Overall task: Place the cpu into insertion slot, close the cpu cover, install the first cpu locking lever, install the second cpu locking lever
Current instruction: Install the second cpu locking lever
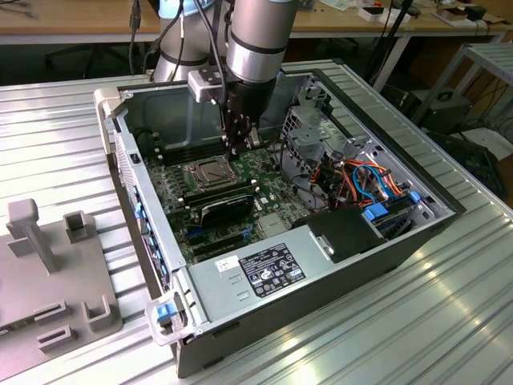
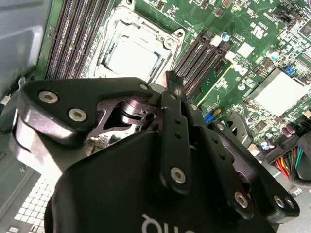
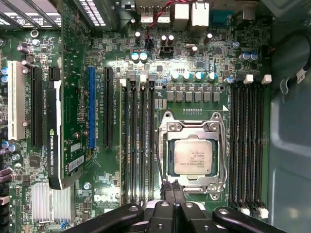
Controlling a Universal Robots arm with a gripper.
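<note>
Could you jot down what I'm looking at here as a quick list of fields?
Setting: open computer case on a metal table
Arm: reaches down into the case
Gripper: fingers together, holding nothing, just beside the slot
cpu: seated in the slot
Cover: down around the cpu
Nearby: memory slots either side, graphics card

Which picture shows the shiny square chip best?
The first wrist view: the cpu faces the camera, whole, framed by the cpu cover. The second wrist view shows it tilted behind the pincer; the exterior view shows it small.
</note>
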